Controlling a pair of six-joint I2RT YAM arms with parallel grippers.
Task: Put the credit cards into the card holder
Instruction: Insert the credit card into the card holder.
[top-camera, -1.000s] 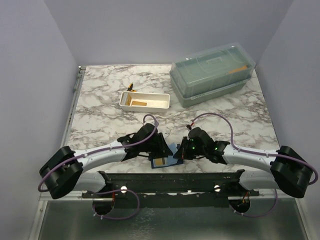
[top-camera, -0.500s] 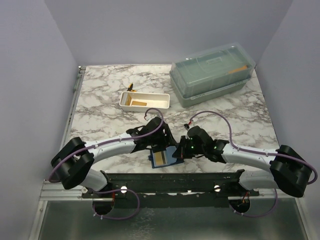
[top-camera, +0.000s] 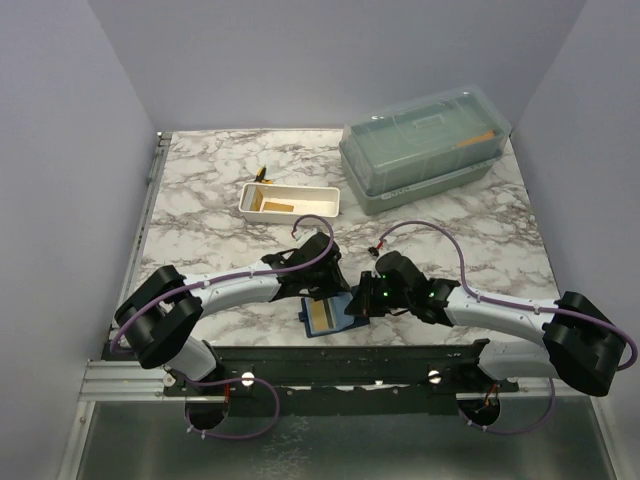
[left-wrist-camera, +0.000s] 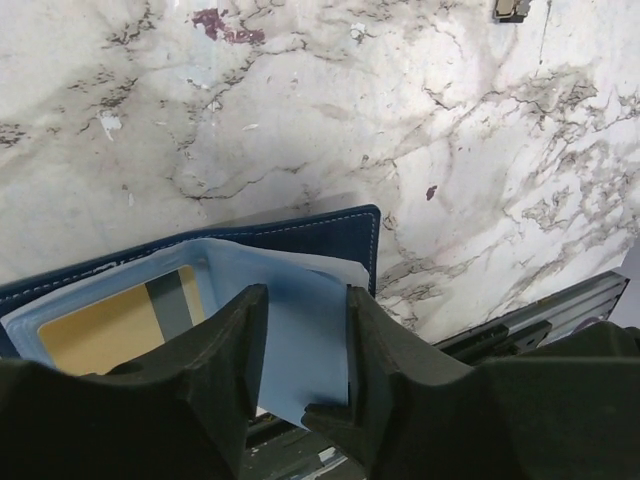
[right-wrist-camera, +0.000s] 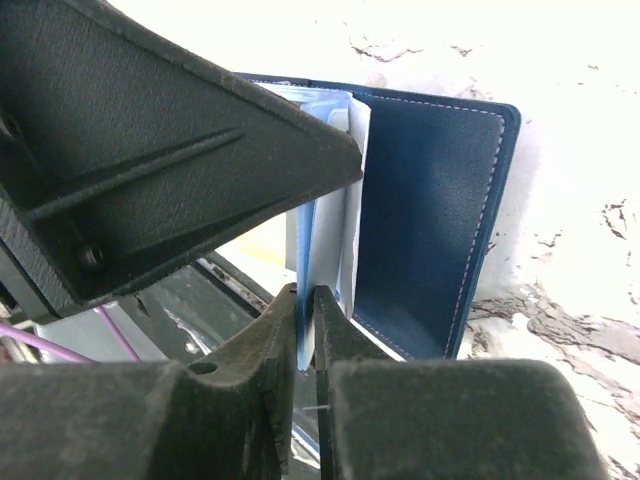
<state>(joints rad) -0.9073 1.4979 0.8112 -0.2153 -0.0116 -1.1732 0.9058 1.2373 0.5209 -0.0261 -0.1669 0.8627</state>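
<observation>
Navy card holder (left-wrist-camera: 330, 225), right claw (right-wrist-camera: 305, 296) pinching its leaf, left claw (left-wrist-camera: 303, 300) parted above

left gripper (left-wrist-camera: 303, 300) and right gripper (right-wrist-camera: 305, 295) crowd the card holder (top-camera: 325, 316) at the near edge; open marble (top-camera: 210, 235) reaches to the white tray (top-camera: 290, 201).

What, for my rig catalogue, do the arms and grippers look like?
Both arms, left arm and right arm, have pale grey links, bulky black joints and looping purple cables. The left gripper and right gripper have textured black, tapering fingers. Green lights glow at the right wrist.
</observation>
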